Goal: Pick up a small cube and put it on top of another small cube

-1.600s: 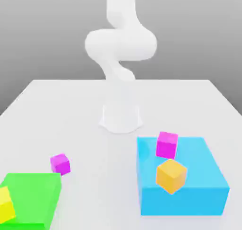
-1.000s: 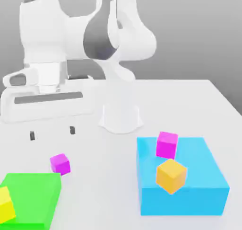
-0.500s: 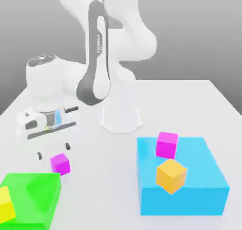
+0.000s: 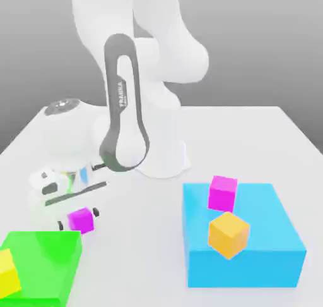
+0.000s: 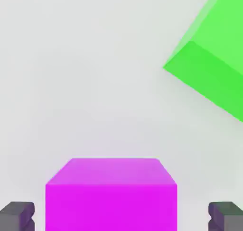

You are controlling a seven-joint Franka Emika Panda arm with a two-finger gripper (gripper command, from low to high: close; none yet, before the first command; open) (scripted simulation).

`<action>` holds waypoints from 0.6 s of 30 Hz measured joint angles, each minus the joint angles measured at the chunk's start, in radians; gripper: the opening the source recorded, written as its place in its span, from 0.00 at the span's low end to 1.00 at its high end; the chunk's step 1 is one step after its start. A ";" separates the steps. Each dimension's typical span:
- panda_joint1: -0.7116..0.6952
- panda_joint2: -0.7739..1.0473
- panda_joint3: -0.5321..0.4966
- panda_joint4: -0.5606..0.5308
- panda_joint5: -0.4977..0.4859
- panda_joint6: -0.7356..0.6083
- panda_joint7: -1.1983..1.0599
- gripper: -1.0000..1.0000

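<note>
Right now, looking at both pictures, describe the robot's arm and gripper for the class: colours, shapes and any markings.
The arm is glossy white, with thick rounded segments. A dark grey band loops around one link and bears the word FRANKA. The gripper has a wide white body with a dark stripe; its fingertips look dark grey and blocky.
</note>
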 joint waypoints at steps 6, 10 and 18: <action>0.019 -0.011 -0.024 -0.001 -0.016 -0.011 0.011 0.00; 0.123 -0.067 -0.154 -0.010 -0.109 -0.054 0.077 0.00; 0.279 -0.186 -0.378 -0.041 -0.375 -0.135 0.274 0.00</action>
